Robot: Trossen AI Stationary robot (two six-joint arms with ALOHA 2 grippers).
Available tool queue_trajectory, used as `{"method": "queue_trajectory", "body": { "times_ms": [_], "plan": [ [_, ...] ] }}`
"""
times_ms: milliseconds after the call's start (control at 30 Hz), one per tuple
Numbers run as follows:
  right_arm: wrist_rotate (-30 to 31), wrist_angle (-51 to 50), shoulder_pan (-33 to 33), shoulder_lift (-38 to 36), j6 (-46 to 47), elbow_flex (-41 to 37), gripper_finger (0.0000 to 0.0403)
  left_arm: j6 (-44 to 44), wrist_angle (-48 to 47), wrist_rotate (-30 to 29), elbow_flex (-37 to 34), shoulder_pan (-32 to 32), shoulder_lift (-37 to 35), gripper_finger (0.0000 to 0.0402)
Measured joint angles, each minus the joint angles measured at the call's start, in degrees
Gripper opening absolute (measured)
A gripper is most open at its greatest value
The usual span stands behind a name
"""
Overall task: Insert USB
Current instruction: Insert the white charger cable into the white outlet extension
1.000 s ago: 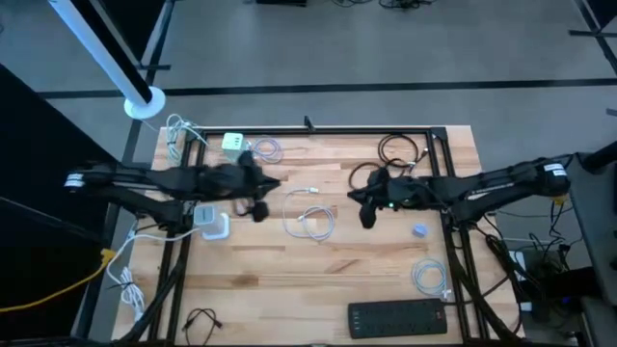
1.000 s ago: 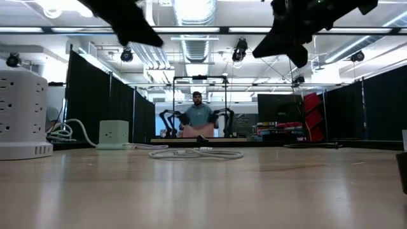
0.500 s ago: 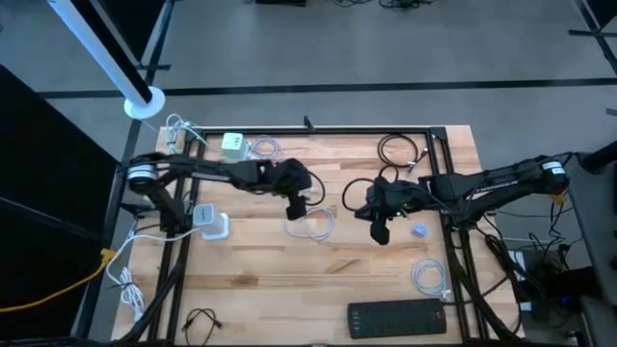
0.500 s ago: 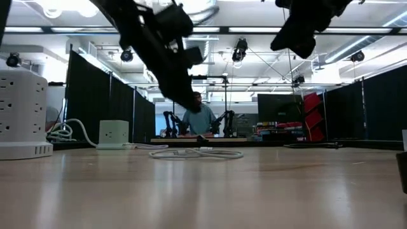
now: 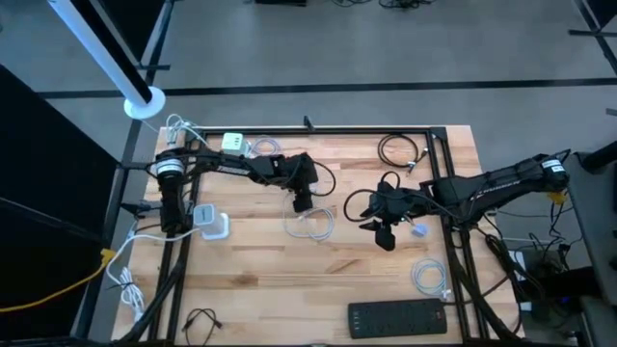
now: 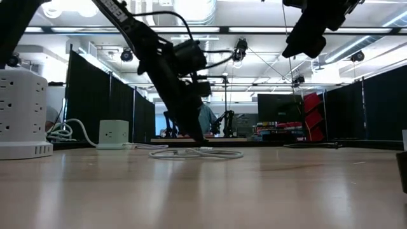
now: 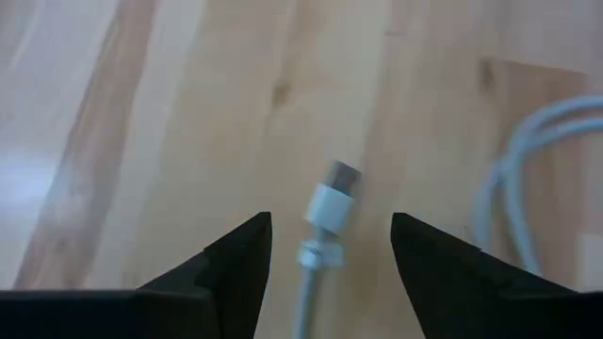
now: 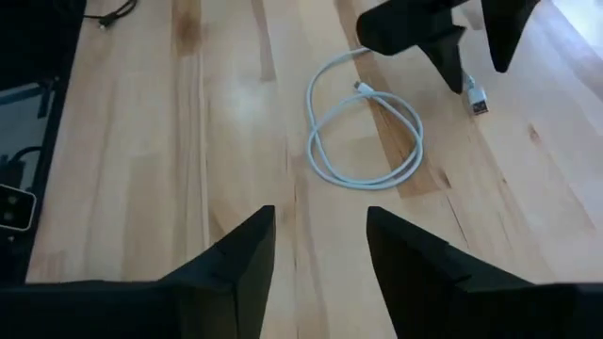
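Observation:
A white USB cable (image 5: 313,224) lies coiled on the wooden table near its middle, also seen in the right wrist view (image 8: 363,141). Its white plug (image 7: 332,200) with a metal tip lies flat on the wood. My left gripper (image 5: 301,202) is open and low over that plug end, with one finger on each side of the plug and not touching it (image 7: 330,221). My right gripper (image 5: 385,234) is open, holds nothing, and hovers high to the right of the coil (image 6: 310,35).
A white charger cube (image 5: 234,143) stands at the far left and a white adapter (image 5: 210,221) at the left edge. Black cables (image 5: 399,149) lie at the far right. A second white coil (image 5: 430,278) and a black power strip (image 5: 397,318) lie near the front right.
My left arm has stretched out toward the table's right and come down, bringing its gripper from beside the adapter to the cable's plug end. My right gripper has drifted a little toward the near edge and the right. The cable has stayed where it was.

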Motion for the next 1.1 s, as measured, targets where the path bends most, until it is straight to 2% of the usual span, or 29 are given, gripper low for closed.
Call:
{"method": "queue_trajectory", "body": {
  "times_ms": [467, 567, 700, 867, 1100],
  "plan": [
    [-0.06, -0.08, 0.00, 0.02, 4.96, -0.04, 0.0130, 0.23, 1.74, 4.00, 1.04, 0.96, 5.22, 0.0132],
    [-0.06, -0.10, 0.00, 0.02, 4.96, -0.04, 0.0124, 0.80, 1.32, 4.67, 1.02, 0.92, 4.82, 0.0094],
    [-0.01, -0.11, 0.00, 0.02, 4.02, -0.04, 0.0116, 0.38, -0.83, 5.38, 0.86, 0.86, 3.66, 0.0017],
    [1.49, -0.06, -0.02, 0.02, 1.55, -0.04, 0.0108, -3.38, -3.33, 5.36, 0.37, 0.65, -0.01, 0.0014],
    [6.99, 0.64, -0.04, -0.07, -2.82, 0.87, 0.0111, -9.12, -2.62, 5.15, 0.94, -0.35, -12.18, 0.0014]
  ]
}}
